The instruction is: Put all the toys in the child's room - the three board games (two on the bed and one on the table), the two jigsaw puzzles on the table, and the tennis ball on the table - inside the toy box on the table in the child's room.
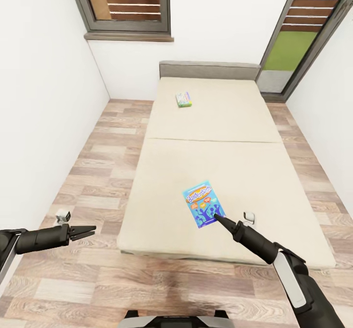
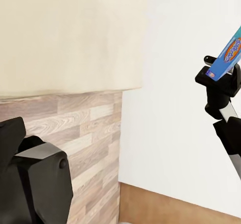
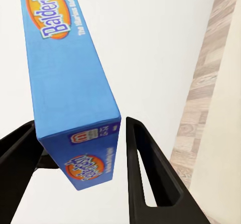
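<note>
R gripper has its two black wedge fingers astride the near end of the glossy blue Balderdash box, w/ a gap at one finger, so grip can't be confirmed. Box is near the foot of the plain cream mattress; a 2nd, pale green game box lies flat near the grey headboard. L gripper hovers over wood-plank floor w/ fingers nearly together, holding nothing.

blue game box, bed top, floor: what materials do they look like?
Blue game box: probably printed cardboard with a smooth, slightly glossy finish; crisp folded edges, logo print on face and end. Bed: matte cream fabric or foam, faint grain and a seam across it. Floor: wood planks or wood-look laminate; visible grain and staggered board joints. It is a render, so all three are guesses from texture.
</note>
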### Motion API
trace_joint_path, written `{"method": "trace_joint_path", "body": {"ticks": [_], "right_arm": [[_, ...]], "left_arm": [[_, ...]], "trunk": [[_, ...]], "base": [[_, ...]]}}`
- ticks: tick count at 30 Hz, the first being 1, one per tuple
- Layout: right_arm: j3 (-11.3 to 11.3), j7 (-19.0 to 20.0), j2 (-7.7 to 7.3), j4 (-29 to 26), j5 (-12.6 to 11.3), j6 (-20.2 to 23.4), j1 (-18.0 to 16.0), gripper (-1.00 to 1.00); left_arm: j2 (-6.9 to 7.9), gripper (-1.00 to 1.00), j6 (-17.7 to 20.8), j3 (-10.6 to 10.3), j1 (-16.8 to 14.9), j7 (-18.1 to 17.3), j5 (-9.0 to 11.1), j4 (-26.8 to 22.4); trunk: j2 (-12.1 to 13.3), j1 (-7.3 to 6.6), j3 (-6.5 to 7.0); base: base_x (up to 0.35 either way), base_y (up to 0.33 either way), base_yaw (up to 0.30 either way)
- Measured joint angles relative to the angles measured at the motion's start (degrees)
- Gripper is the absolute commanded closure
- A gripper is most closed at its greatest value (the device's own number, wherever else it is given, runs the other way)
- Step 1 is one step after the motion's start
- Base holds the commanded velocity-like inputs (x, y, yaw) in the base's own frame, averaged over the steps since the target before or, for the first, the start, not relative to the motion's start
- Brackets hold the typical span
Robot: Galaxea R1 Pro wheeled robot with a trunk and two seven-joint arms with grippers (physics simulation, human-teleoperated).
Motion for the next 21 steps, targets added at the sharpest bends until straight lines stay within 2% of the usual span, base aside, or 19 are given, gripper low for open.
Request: {"method": "trace_joint_path", "body": {"ticks": [21], "right_arm": [[-0.81, 0.46, -0.07, -0.08, -0.39, -0.10, 0.92, 1.00]], "left_arm": [[-0.13, -1.00, 0.01, 0.00, 0.03, 0.00, 0.00, 0.00]], "trunk": [[0.00, 0.00, 1.98]], "base": [[0.000, 0.000, 0.000]]}}
